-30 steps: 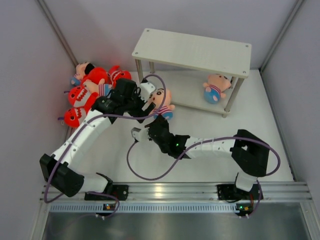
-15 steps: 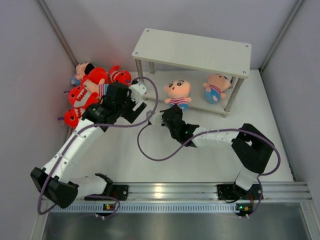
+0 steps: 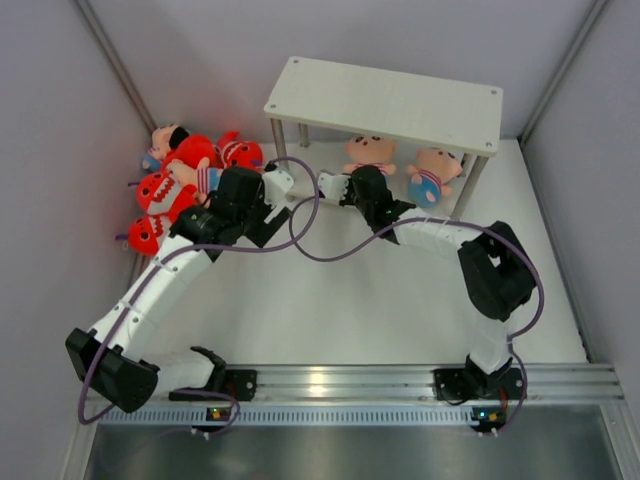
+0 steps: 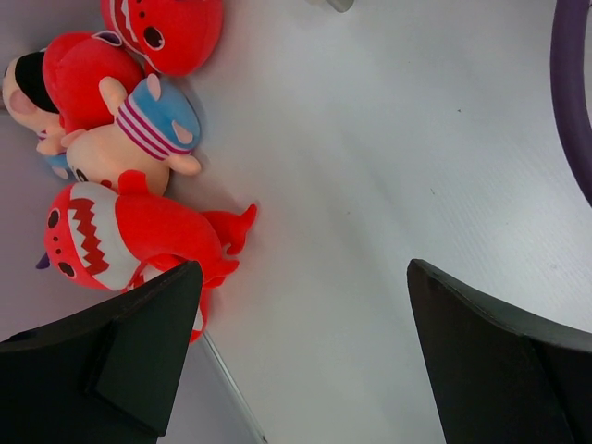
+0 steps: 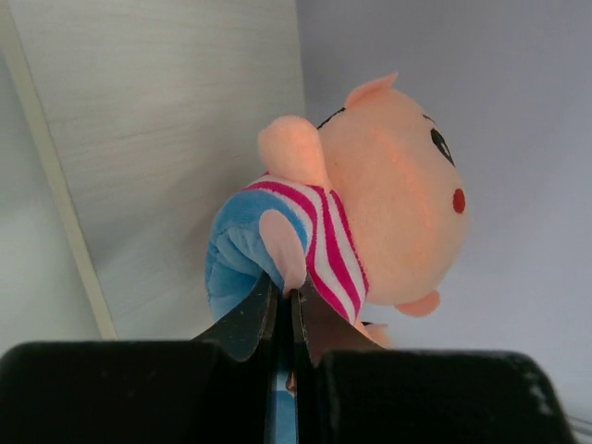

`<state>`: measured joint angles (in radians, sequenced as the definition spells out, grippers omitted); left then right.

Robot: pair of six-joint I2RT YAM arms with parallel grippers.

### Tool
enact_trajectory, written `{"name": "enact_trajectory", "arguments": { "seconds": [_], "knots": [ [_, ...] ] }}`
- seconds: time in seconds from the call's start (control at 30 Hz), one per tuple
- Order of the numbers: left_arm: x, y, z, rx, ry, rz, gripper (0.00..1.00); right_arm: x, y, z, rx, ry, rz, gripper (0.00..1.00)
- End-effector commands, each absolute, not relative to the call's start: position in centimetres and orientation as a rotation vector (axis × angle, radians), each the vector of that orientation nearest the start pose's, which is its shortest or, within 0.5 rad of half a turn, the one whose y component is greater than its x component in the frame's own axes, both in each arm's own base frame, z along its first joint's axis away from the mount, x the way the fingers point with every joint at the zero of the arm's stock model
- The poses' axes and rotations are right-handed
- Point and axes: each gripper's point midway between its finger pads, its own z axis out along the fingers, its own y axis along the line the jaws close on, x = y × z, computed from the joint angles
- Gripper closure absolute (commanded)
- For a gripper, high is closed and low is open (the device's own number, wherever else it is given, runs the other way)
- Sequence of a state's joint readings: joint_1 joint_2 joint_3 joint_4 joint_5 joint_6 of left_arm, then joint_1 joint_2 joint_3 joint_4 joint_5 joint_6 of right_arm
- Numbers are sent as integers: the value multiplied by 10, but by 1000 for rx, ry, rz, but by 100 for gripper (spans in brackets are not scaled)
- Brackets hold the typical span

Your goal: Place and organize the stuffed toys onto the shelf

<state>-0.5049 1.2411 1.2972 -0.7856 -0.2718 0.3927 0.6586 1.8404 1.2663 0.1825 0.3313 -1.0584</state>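
Note:
The off-white two-tier shelf [image 3: 385, 100] stands at the back. My right gripper [image 3: 368, 178] [image 5: 285, 296] is shut on the blue bottom of a striped-shirt doll [image 3: 368, 152] [image 5: 379, 217], holding it over the lower tier, under the top board's front edge. A second doll [image 3: 434, 176] lies on the lower tier at the right. More stuffed toys, red sharks and dolls, are piled by the left wall [image 3: 185, 180]. My left gripper [image 3: 272, 205] [image 4: 305, 277] hangs open and empty between pile and shelf; its view shows a shark [image 4: 120, 242] and a doll [image 4: 139, 139].
The shelf's thin metal legs [image 3: 279, 140] stand beside the held doll. A purple cable [image 3: 310, 235] loops between the two arms. A pale shelf board [image 5: 166, 120] fills the left of the right wrist view. Grey walls close in left, right and back.
My right gripper has carried the doll from in front of the shelf in under the top tier. My left gripper drew back left.

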Motion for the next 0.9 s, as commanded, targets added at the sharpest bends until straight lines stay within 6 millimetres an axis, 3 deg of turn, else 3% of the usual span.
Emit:
{"name": "enact_trajectory", "arguments": {
  "seconds": [0.0,0.1,0.27,0.3,0.5,0.67,0.77,0.87],
  "knots": [
    [321,-101,254,848,2092,275,2,482,253,171,-1353,1478,-503,100],
    [322,-102,252,856,2097,276,2,482,246,162,-1337,1498,-479,94],
    [325,-103,249,858,2108,276,2,483,239,162,-1312,1503,-489,66],
    [325,-104,249,859,2108,272,2,482,238,162,-1305,1508,-488,56],
    [324,-104,250,858,2104,268,2,477,234,186,-1258,1487,-489,31],
    [323,-102,251,851,2101,273,2,461,235,206,-1232,1431,-545,21],
    [324,-99,253,836,2102,283,2,447,245,229,-1173,1394,-538,1],
    [328,-95,253,810,2116,295,2,436,251,245,-1126,1389,-492,1]
  ]
}}
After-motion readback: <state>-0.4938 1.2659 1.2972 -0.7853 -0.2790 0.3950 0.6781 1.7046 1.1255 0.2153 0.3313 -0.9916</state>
